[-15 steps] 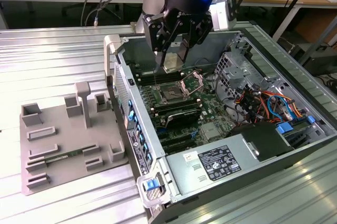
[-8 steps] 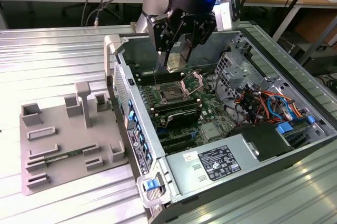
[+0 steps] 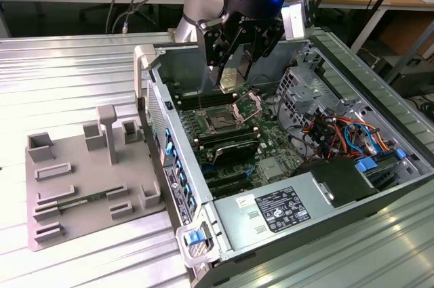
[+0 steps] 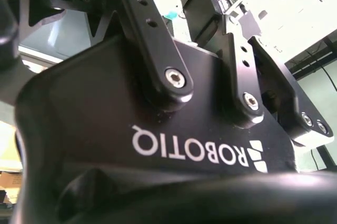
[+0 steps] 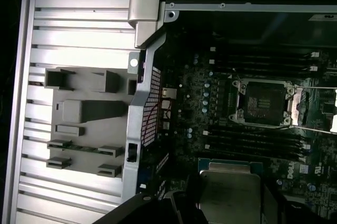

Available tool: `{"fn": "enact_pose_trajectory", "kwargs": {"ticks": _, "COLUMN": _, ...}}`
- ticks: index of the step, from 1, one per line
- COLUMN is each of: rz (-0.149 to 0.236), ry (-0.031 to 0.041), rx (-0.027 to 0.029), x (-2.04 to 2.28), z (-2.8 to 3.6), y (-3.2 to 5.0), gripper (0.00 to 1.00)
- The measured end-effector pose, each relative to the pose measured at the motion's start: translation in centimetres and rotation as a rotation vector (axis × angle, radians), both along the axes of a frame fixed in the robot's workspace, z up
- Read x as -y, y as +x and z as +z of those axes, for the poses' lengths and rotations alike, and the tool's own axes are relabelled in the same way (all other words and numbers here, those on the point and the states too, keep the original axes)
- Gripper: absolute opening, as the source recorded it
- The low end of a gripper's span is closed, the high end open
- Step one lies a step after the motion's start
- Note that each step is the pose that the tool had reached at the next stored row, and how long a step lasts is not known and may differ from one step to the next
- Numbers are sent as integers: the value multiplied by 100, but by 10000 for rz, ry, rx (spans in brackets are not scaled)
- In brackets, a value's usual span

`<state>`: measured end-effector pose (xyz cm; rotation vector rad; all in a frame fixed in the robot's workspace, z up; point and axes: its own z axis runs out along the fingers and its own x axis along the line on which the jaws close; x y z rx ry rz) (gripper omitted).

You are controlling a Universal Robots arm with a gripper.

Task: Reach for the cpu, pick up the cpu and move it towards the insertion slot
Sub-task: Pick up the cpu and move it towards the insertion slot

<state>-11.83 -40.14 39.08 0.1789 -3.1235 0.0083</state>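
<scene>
My black two-fingered pincer (image 3: 234, 74) hangs inside the open grey metal computer case (image 3: 380, 91), its fingers closed on the small flat square cpu with the pale silver metal top (image 3: 229, 79), which I carry tilted between them; in the first wrist view that same chip (image 5: 230, 190) sits large just under my fingers. The insertion slot, a small dark square socket framed by a shiny silver bracket with a wire lever (image 3: 221, 122), lies on the green motherboard (image 3: 271, 135) below the chip, at about six o'clock from it in the exterior view, and the two are apart, not touching. The bracket looks swung open, so I judge the socket ready to take the chip. To do this carry well, I would keep my grip steady, hold the chip clear of the long black memory slots (image 3: 227, 142) beside the socket, and bring it level and square over the dark opening. The grey moulded parts tray (image 3: 74, 179) rests on the ribbed metal surface (image 3: 68, 71), at nine o'clock from the case.
</scene>
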Motion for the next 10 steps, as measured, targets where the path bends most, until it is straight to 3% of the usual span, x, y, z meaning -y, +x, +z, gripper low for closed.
{"fn": "enact_pose_trajectory", "kwargs": {"ticks": 10, "rz": 1, "ry": 0, "rx": -1, "x": 0, "z": -10, "y": 113, "gripper": 55}}
